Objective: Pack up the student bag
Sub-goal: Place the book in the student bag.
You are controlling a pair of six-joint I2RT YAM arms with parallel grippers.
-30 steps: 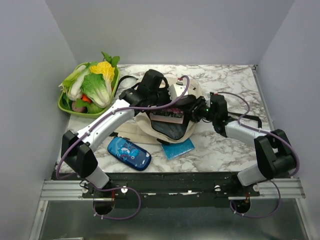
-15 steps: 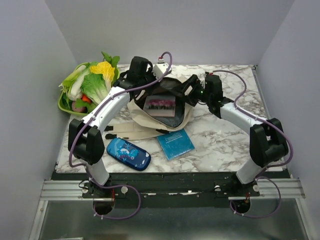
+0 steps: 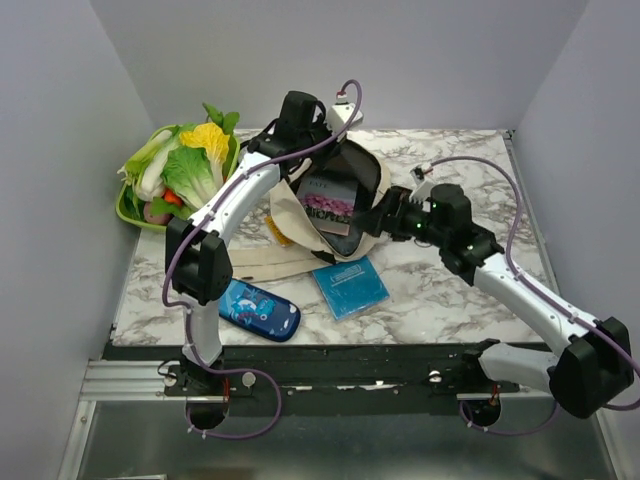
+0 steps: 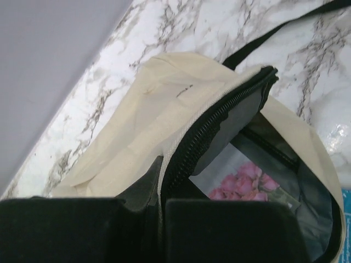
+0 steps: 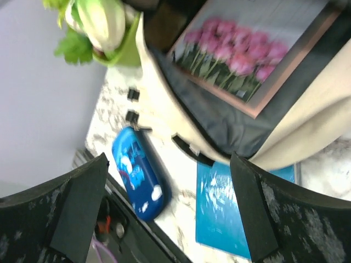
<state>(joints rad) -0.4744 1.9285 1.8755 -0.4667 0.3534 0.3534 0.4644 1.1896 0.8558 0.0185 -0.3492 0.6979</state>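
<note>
Your student bag (image 3: 292, 222) lies on the marble counter (image 3: 460, 165) toward the back, mouth open and tipped toward you, its long beige straps trailing to the near left. Your left claw (image 4: 160, 205) is clenched at the far rim. The black zipper edge runs down between its pads, so it seems to be pinching the cloth there, though the contact itself is hidden. Your right claw (image 5: 170, 205) is released, fingers spread wide with nothing between them, just beside the bag's right side. Inside the bag sits a book with pink tulips (image 3: 328, 207). A teal booklet (image 3: 350, 286) and a blue pencil case (image 3: 258, 308) lie on the counter in front.
</note>
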